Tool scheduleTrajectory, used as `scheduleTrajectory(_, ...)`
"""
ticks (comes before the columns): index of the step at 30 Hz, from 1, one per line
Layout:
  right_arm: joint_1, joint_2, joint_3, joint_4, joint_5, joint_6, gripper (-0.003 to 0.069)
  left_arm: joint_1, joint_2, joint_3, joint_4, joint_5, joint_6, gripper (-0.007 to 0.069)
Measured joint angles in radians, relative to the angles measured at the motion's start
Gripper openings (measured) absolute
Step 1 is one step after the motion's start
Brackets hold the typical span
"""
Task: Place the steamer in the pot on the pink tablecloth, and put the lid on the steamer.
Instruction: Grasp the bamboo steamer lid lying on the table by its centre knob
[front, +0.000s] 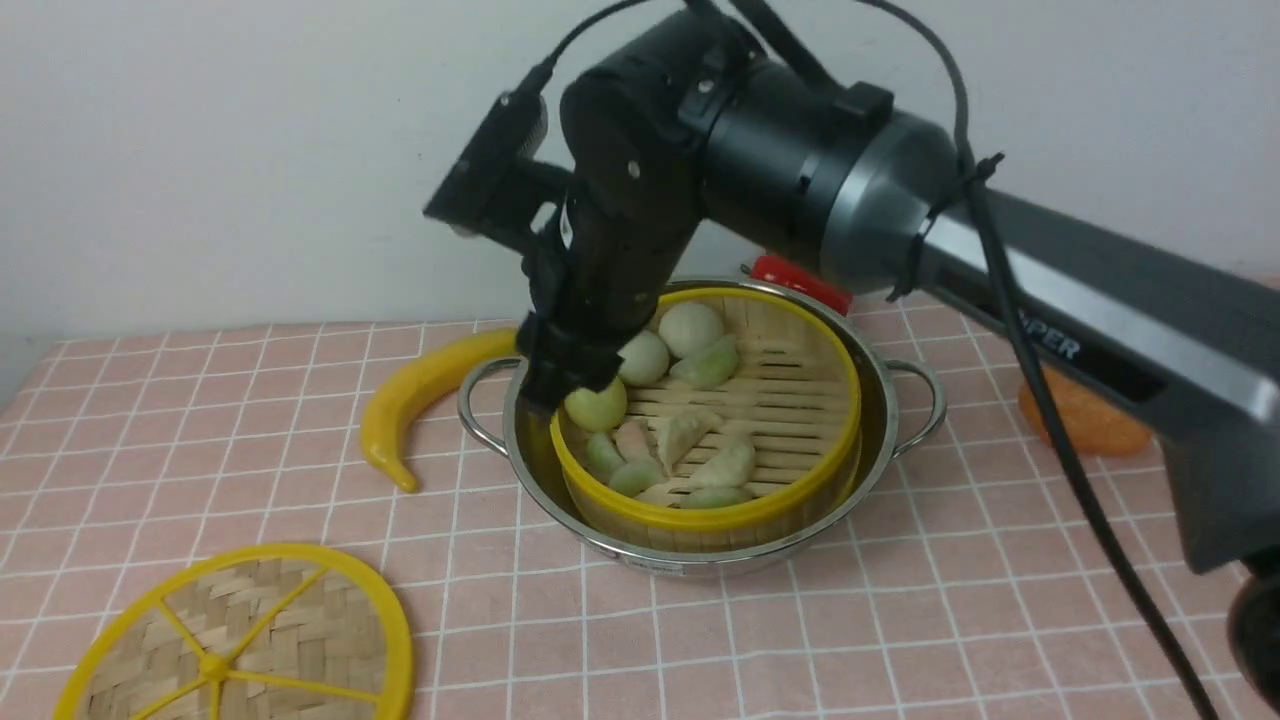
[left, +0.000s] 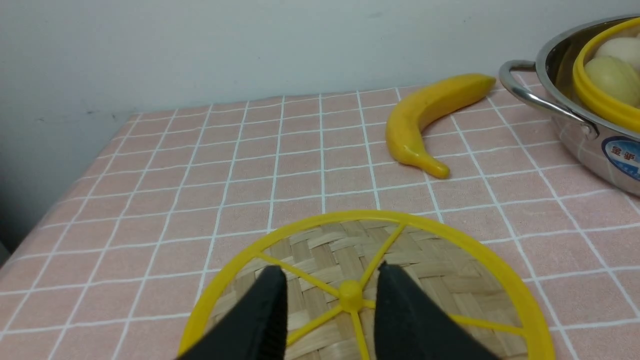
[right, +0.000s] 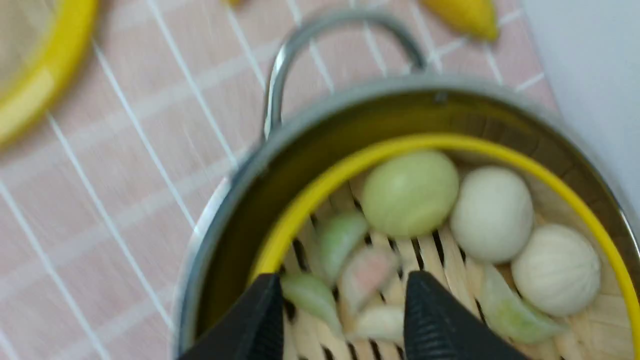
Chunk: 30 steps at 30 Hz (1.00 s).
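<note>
Front view: the steamer (front: 790, 385) sits inside the pot (front: 680, 558) on the pink tablecloth (front: 900, 620). Its yellow rim stands a little above the steel rim, and buns and dumplings lie on its slats. The right hand (front: 565, 385) hangs over the steamer's left edge; how wide it is spread cannot be read from here. The lid (front: 240, 640) lies flat on the cloth at the near left, well apart from the pot. A banana (front: 420, 400) lies farther back, near the pot's left handle.

Left wrist view: the left hand (left: 332, 280) is released. Its two black fingers are spread either side of the lid's yellow hub and grip nothing. I judge the step in hand to be picking up the lid. To do it well, come straight down so the tips pass between the spokes, close on the hub, and lift the disc level.

Right wrist view, somewhat blurred: the right hand is released, fingers apart above the dumplings with nothing between them. That arm reaches across the pot, so it should clear away before the lid travels. Then centre the lid over the yellow rim and lower it flat, so it does not catch on one side.
</note>
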Motion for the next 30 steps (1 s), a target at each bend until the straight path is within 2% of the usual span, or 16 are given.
scheduleTrajectory(2, 0.0, -0.011, -0.045, 0.066, 0.0, 0.048, 0.0244, 0.0, 0.0, 0.0, 0.0, 0.0, 0.0, 0.0243)
scheduleTrajectory(5, 0.0, -0.035, -0.096, 0.175, 0.0, 0.092, 0.0066, 0.0, 0.0, 0.0, 0.0, 0.0, 0.0, 0.0243)
scheduleTrajectory(7, 0.0, -0.055, -0.123, 0.247, 0.001, 0.117, -0.0006, 0.0, 0.0, 0.0, 0.0, 0.0, 0.0, 0.0243)
scheduleTrajectory(10, 0.0, -0.08, -0.14, 0.293, 0.001, 0.127, -0.0014, 0.0, 0.0, 0.0, 0.0, 0.0, 0.0, 0.0243)
scheduleTrajectory(23, 0.0, -0.11, -0.149, 0.347, 0.002, 0.129, -0.0005, 0.0, 0.0, 0.0, 0.0, 0.0, 0.0, 0.0243)
scheduleTrajectory(30, 0.0, -0.137, -0.074, 0.29, 0.0, 0.129, 0.0006, 0.0, 0.0, 0.0, 0.0, 0.0, 0.0, 0.0243)
